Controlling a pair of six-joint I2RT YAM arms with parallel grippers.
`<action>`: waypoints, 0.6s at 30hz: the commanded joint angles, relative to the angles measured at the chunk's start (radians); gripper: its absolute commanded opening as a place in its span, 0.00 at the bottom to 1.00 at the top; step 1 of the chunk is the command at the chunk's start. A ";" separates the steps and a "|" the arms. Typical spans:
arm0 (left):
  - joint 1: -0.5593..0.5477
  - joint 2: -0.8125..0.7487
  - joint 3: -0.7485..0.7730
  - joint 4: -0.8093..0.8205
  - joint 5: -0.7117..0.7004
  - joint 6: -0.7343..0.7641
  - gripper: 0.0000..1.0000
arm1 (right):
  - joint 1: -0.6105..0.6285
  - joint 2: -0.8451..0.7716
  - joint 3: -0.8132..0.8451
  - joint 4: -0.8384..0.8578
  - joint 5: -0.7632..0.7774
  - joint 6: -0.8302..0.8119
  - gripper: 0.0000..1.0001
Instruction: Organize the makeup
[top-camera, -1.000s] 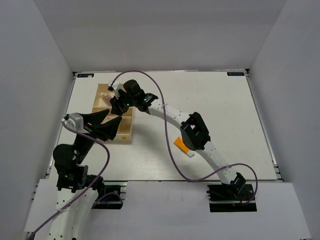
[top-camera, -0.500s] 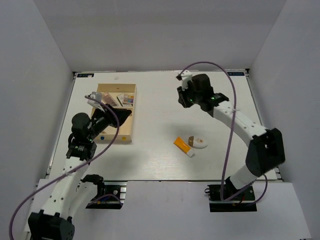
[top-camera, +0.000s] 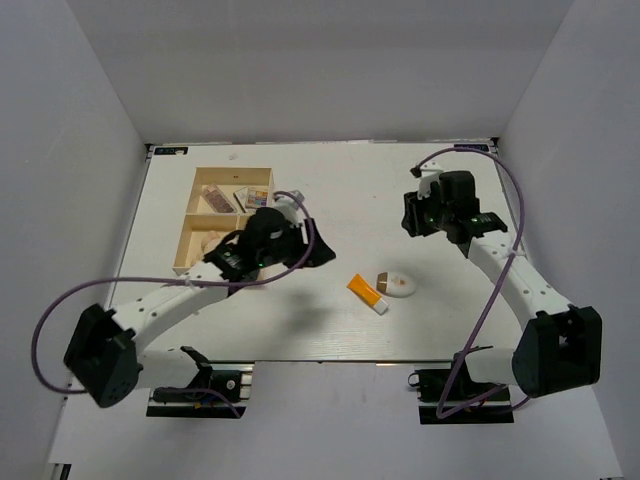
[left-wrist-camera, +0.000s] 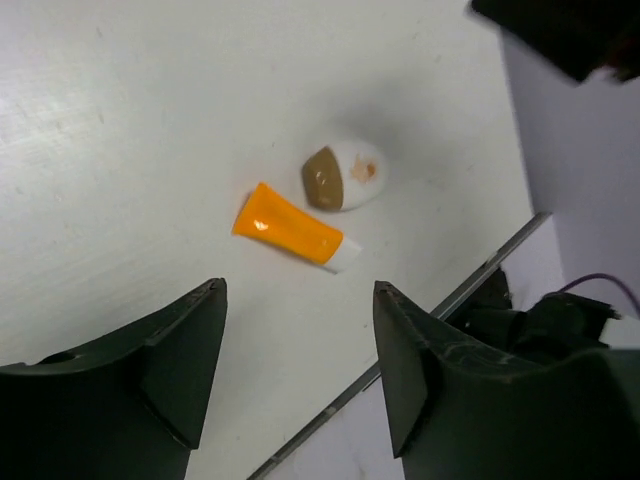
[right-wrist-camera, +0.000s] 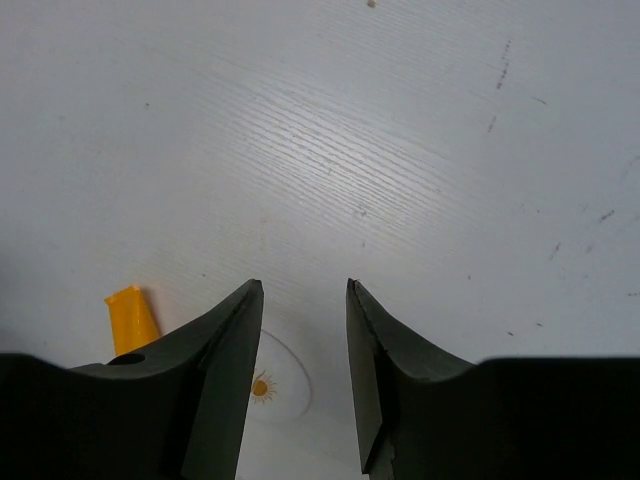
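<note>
Top external view is showing us the orange tube (top-camera: 366, 293) and the white oval item (top-camera: 398, 285) lying just beside each other on the bare table (top-camera: 340, 185). They are well apart from the wooden box (top-camera: 186, 222), where the eyeshadow palettes (top-camera: 256, 197) are already sitting in the far compartments.

We are seeing the left gripper (top-camera: 314, 250) reaching out between box and tube, whereas half a second ago it was hanging over the box. Its wrist view is showing its fingers spread, nothing between them, with tube and oval lying ahead.

The right gripper (top-camera: 418, 215) is hovering near the oval item on the far right, having drifted there from the far middle of the table. Its jaws are parted and empty too.

We are judging that both arms are turning from the box to these two leftover pieces, the left lining up on the tube.
</note>
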 joint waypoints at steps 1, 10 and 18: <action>-0.110 0.099 0.053 -0.084 -0.192 -0.075 0.71 | -0.041 -0.063 -0.014 0.036 -0.022 0.022 0.45; -0.261 0.356 0.185 -0.174 -0.337 -0.374 0.81 | -0.118 -0.140 -0.030 0.047 -0.071 0.042 0.44; -0.310 0.604 0.363 -0.309 -0.365 -0.544 0.84 | -0.155 -0.157 -0.044 0.056 -0.115 0.050 0.43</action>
